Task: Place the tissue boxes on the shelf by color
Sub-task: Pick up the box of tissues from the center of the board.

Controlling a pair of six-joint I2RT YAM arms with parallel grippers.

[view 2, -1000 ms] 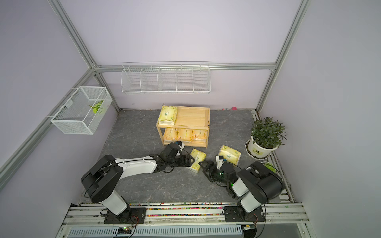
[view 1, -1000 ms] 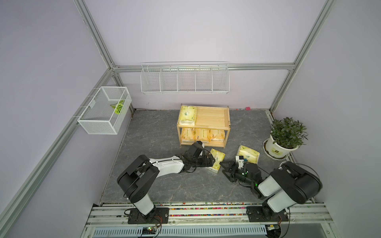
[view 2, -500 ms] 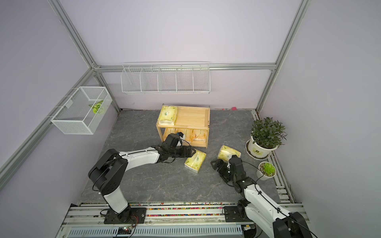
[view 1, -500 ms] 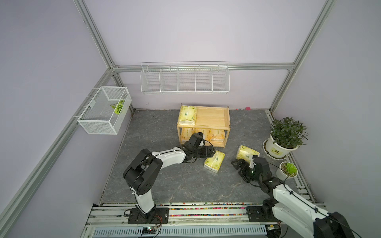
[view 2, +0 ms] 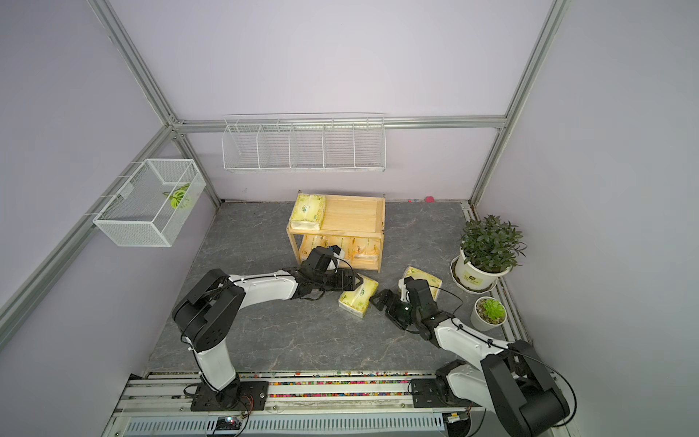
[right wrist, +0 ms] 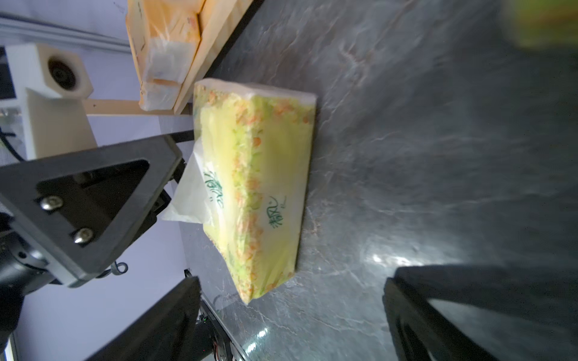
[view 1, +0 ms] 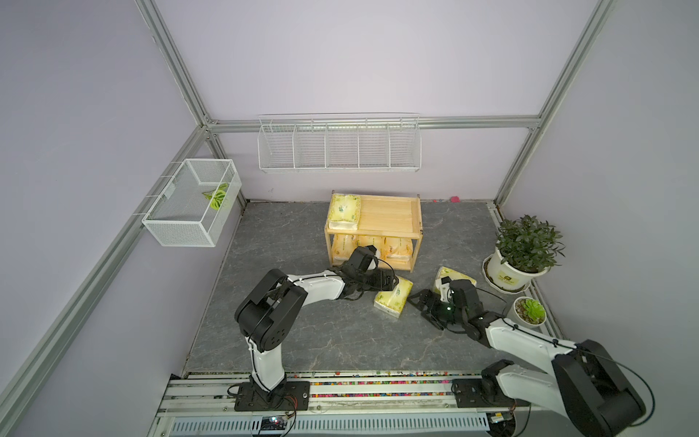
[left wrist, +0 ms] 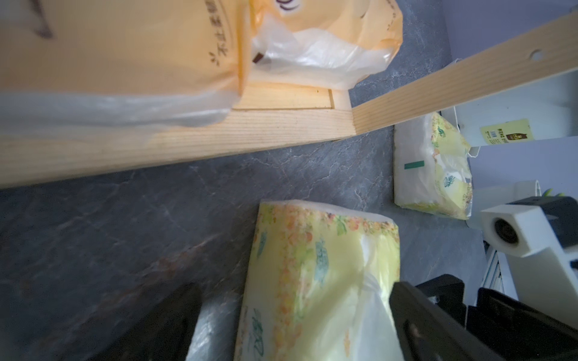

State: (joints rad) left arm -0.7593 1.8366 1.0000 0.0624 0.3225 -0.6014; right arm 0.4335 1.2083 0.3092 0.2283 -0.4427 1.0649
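Standing open, left gripper (view 1: 391,282) straddles a yellow-green tissue pack (view 1: 393,300); right gripper (view 1: 421,308) open nearby.

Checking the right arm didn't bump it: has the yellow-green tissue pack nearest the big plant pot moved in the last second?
No. The tissue pack sits where it was, close beside the big plant pot.

A pack (view 1: 393,300) lies before the shelf (view 1: 389,217).

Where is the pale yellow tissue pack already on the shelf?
In both top views the pack lies at the left end of the top tray of the shelf, above the orange packs on the lower tier.
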